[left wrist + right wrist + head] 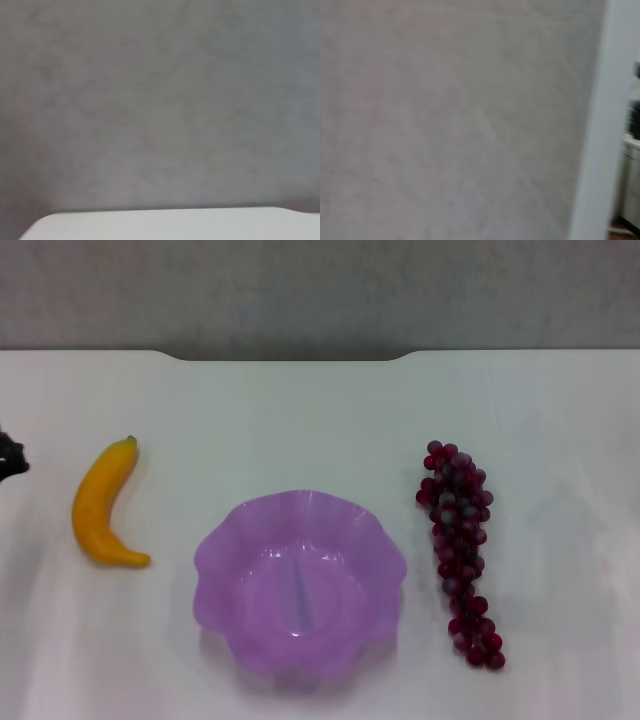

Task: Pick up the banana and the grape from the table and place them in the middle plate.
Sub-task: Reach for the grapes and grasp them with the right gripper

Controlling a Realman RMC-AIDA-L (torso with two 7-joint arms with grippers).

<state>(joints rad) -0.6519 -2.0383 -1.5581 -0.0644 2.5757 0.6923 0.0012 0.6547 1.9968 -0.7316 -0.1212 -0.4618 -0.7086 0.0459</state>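
Starting at the table's (300, 410) left edge, only a dark sliver of the left gripper (10, 458) shows; I cannot tell its jaw state. The banana (103, 505), stiff and smooth, likely suits a mid-curve grip. The middle plate (375, 550) sits empty. The grape (460, 550), lumpy and probably floppy, wants holding near its thick top. The right gripper is unseen.

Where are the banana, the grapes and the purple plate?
banana (97, 505): head view, middle of its yellow curve.
grapes (459, 545): head view, middle of the dark red bunch.
plate (222, 540): head view, left side of its wavy rim.
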